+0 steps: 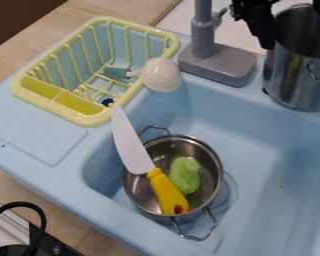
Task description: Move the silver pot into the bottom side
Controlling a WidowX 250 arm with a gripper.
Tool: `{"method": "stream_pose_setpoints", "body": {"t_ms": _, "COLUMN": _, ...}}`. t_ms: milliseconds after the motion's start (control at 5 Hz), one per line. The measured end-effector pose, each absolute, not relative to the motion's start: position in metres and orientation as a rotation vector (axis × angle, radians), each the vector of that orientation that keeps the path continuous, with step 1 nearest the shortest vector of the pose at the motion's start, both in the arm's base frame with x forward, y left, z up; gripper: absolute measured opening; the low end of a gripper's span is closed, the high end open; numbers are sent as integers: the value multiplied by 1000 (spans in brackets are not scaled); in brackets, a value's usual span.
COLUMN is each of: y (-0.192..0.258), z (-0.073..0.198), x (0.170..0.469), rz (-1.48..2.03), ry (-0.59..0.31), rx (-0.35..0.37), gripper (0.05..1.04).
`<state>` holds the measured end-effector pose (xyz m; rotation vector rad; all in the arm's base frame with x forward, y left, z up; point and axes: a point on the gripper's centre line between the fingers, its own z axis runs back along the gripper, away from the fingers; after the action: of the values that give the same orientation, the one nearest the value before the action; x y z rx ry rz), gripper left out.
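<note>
at upper right, black gripper pointing down beside left rim of silver pot, tall, smooth-walled, shiny, on rear ledge of blue sink; cannot tell whether open or closed; in basin, round metal pan with lumpy green toy and yellow-handled knife

Wooden counter carries light-blue sink unit. On unit: yellow drying rack at upper left, grey faucet base behind basin. Small steel pot inside basin. Large silver pot at back rim, right of faucet base; support beneath unclear.
</note>
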<state>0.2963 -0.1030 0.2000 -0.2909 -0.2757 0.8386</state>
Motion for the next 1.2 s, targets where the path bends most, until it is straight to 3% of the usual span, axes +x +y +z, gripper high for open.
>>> {"method": "stream_pose_setpoints", "body": {"t_ms": 400, "y": -101, "z": 181, "x": 296, "rz": 848, "ry": -292, "rx": -255, "gripper": 980}}
{"method": "stream_pose_setpoints", "body": {"t_ms": 800, "y": -98, "z": 193, "x": 289, "rz": 863, "ry": -360, "rx": -276, "gripper": 980}}
{"method": "stream_pose_setpoints", "body": {"t_ms": 1000, "y": -99, "z": 175, "x": 293, "rz": 871, "ry": -317, "rx": -227, "gripper": 980}}
{"method": "stream_pose_setpoints", "body": {"t_ms": 1200, "y": -99, "z": 175, "x": 299, "rz": 872, "ry": -339, "rx": -252, "gripper": 980}}
